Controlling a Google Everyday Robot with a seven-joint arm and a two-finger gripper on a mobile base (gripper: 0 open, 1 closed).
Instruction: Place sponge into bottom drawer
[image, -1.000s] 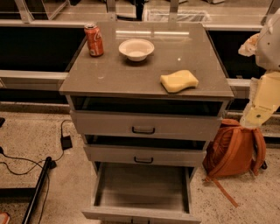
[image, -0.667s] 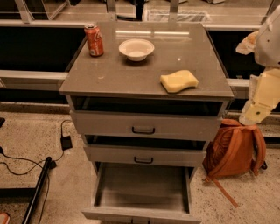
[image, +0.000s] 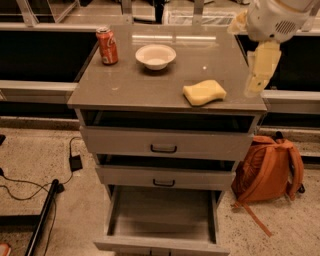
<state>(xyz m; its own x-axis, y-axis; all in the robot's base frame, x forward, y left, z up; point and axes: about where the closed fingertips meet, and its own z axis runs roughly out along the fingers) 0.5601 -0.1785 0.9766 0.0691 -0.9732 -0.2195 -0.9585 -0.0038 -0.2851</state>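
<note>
Over the right edge of the bench (image: 150, 85) hangs the gripper (image: 259, 70); it is fully open. The sponge (image: 204, 93) lies near it, inboard and lower, untouched, long axis crosswise. The bottom drawer (image: 160, 246) stands open below.

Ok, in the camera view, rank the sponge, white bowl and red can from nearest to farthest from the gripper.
The gripper hangs by the cabinet top, at its right edge.
1. The sponge, front right, just beside it.
2. The white bowl, middle rear.
3. The red can, rear left corner.
</note>
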